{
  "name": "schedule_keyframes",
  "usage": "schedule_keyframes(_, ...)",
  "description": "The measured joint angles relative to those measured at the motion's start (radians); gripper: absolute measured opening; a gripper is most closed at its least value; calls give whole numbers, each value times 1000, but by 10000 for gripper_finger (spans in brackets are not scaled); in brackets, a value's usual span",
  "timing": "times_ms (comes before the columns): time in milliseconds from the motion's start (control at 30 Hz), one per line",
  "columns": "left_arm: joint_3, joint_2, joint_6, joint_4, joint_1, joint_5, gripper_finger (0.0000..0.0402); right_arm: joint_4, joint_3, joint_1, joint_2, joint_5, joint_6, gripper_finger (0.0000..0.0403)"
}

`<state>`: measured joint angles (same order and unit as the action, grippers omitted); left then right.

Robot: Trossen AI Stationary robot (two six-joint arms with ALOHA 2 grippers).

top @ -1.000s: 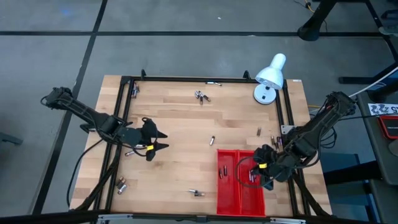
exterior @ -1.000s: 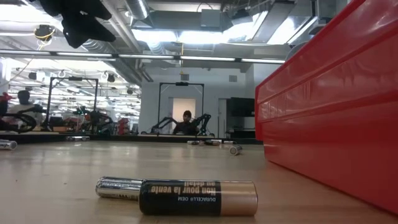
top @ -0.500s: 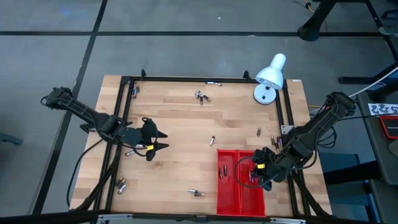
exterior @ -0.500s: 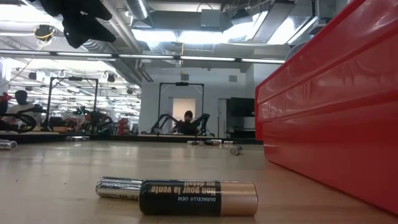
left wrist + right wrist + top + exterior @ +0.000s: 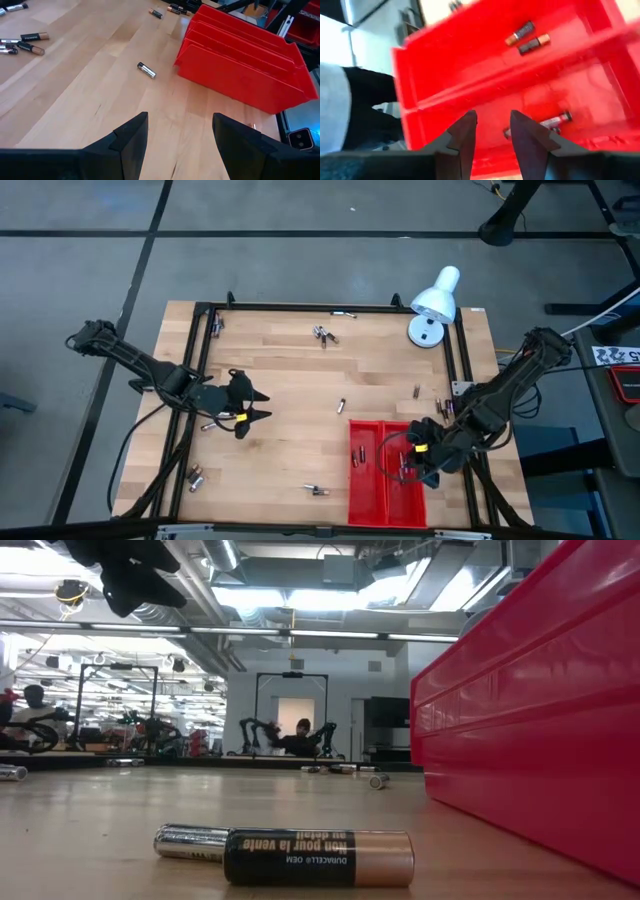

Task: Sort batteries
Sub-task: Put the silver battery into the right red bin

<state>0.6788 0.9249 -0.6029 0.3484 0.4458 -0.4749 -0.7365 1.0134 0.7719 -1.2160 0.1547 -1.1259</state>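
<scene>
Now that the right gripper [image 5: 408,467] has parted its fingers, empty, above the red plastic tray [image 5: 362,498], a small silvery cylindrical battery [image 5: 555,120] lies dropped inside, so others scattered on the wooden tabletop [image 5: 290,380] remain unsorted.

Glossy red plastic tray [image 5: 235,75], wood table [image 5: 90,95]

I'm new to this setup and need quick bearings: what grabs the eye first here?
The red tray at the table's near edge, right of centre, with the right gripper open over its right compartment, where batteries lie. The left gripper hovers open over bare wood at left; a white lamp stands at the far right corner.
</scene>
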Motion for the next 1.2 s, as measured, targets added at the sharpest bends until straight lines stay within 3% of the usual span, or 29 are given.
schedule_keyframes(100,0,2,5,-2,0,24,210,3,57,0,0,84,30,124)
schedule_keyframes(233,0,51,58,-57,11,89,210,15,122,0,1,290,128,124)
schedule_keyframes(433,0,224,222,-203,52,110,210,147,152,0,1,653,338,124)
schedule_keyframes(633,0,382,244,-404,40,117,210,185,152,-14,1,869,448,124)
schedule_keyframes(833,25,477,229,-484,-28,115,210,187,151,-96,1,821,466,124)
schedule_keyframes(1000,36,500,243,-521,-79,113,210,196,151,-196,1,676,553,124)
schedule_keyframes(1200,37,500,142,-556,-135,91,210,223,151,-306,1,527,607,124)
